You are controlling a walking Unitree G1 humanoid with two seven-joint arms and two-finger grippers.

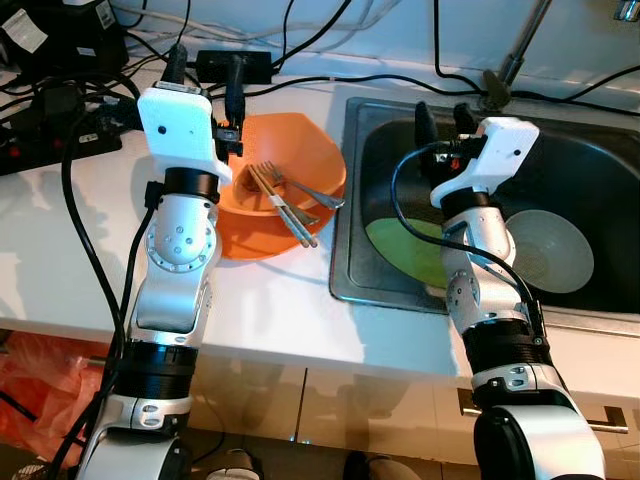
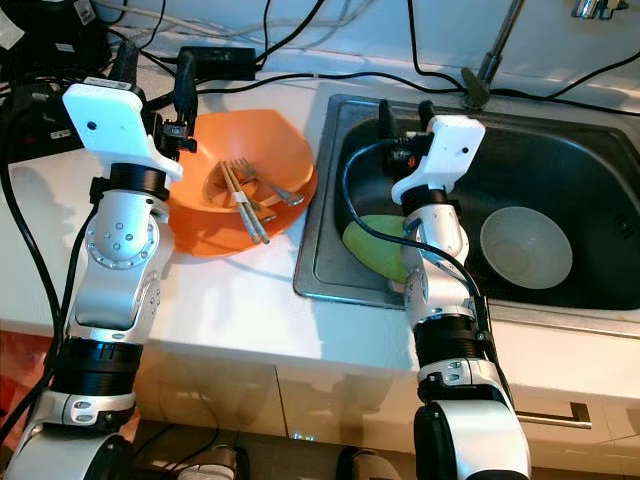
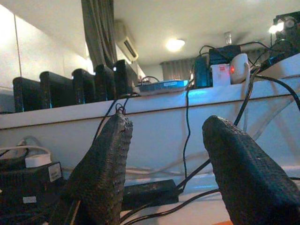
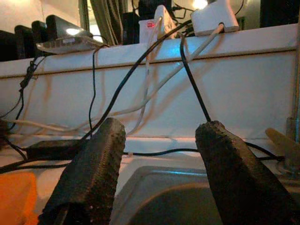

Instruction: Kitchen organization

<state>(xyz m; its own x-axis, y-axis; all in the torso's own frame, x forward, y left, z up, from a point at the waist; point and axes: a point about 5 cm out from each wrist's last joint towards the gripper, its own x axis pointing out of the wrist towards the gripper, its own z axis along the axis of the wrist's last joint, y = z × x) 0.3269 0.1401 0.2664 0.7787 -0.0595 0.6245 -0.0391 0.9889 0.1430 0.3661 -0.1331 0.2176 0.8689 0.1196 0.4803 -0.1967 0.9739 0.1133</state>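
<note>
cables [image 1: 300,75] behind orange bowl [image 1: 300,160], sink [image 1: 590,170]

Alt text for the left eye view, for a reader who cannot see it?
Two silver robot arms reach over a white counter: the open left gripper above an orange bowl holding cutlery, the open right gripper over a steel sink holding a green plate and pale bowl.

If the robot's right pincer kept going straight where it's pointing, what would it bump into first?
Probably the white back wall behind the steel sink, with black and white cables hanging across it. The open right pincer points over the sink; depth is unclear.
</note>
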